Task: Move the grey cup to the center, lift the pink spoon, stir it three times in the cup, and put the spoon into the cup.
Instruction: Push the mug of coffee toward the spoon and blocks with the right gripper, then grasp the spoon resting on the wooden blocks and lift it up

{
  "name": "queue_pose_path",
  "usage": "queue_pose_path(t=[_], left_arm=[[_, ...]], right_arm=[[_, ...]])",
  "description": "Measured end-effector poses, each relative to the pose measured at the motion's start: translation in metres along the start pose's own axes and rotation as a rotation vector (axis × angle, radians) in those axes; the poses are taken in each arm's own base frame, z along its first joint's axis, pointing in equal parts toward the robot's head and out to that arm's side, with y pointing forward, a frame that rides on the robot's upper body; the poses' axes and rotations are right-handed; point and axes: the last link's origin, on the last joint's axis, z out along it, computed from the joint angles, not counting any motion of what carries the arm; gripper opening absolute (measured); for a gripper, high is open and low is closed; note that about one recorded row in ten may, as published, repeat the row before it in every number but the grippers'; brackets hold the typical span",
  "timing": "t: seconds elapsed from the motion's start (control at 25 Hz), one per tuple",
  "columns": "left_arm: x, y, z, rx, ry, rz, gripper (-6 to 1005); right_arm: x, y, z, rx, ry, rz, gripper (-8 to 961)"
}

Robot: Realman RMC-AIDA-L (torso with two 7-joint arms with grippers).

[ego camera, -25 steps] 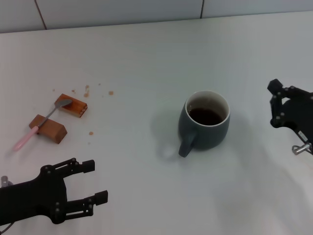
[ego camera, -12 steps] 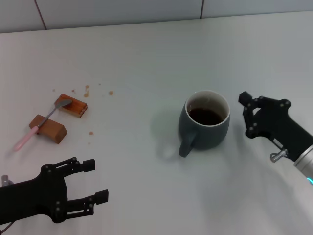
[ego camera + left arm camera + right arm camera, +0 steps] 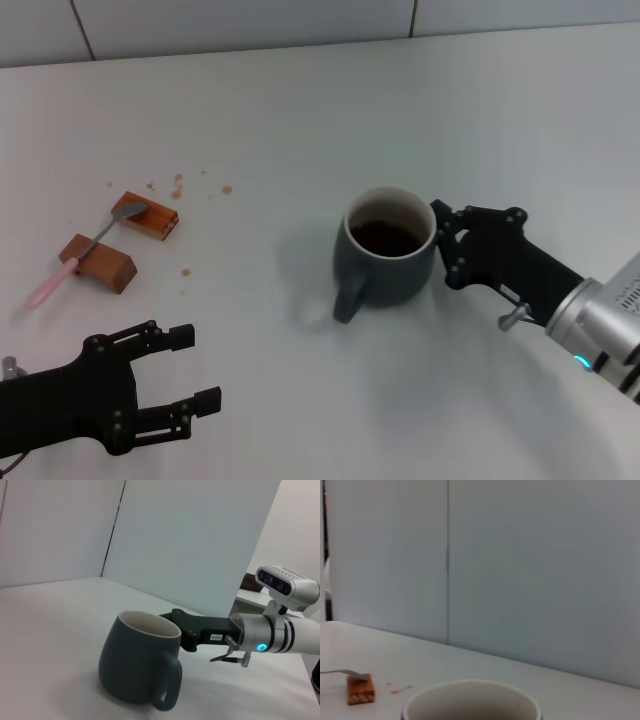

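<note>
Right gripper presses the rounded blue-grey ceramic mug mid-desk, fingers shut; push low, slowly, avoiding spills.

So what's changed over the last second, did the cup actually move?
Yes. The right gripper came in from the right edge to the grey cup and pushed it leftward, toward the center. Its fingers are shut. The left gripper, open, the pink spoon and the wooden blocks stayed put.
</note>
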Motion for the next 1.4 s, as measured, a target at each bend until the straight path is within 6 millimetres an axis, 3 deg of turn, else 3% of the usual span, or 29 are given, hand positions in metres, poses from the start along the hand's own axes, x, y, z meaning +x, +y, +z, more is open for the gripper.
queue_pose_path(t=[0.64,0.88,1.0,1.2,1.24,1.4], left_arm=[[0.0,0.0,0.0,-0.002,0.002,0.002,824],[0.0,0.0,0.0,0.0,0.003,0.004,824],[0.0,0.001,0.0,-0.001,0.004,0.005,824],[0.0,0.0,-0.001,0.002,0.006,0.004,824],[-0.001,0.0,-0.001,0.002,0.006,0.003,824],[0.0,0.0,0.0,0.0,0.003,0.008,824]], right_arm=[[-0.02,0.04,0.055,-0.139,0.024,0.008,65],[-0.022,0.036,0.052,-0.097,-0.002,0.035,76],[-0.022,0.021,0.033,0.005,-0.08,0.075,81],[-0.036,0.005,-0.036,0.129,-0.369,0.088,90],[-0.041,0.005,-0.062,0.117,-0.462,0.112,91],[-0.042,0.005,-0.085,-0.039,-0.476,0.164,98]])
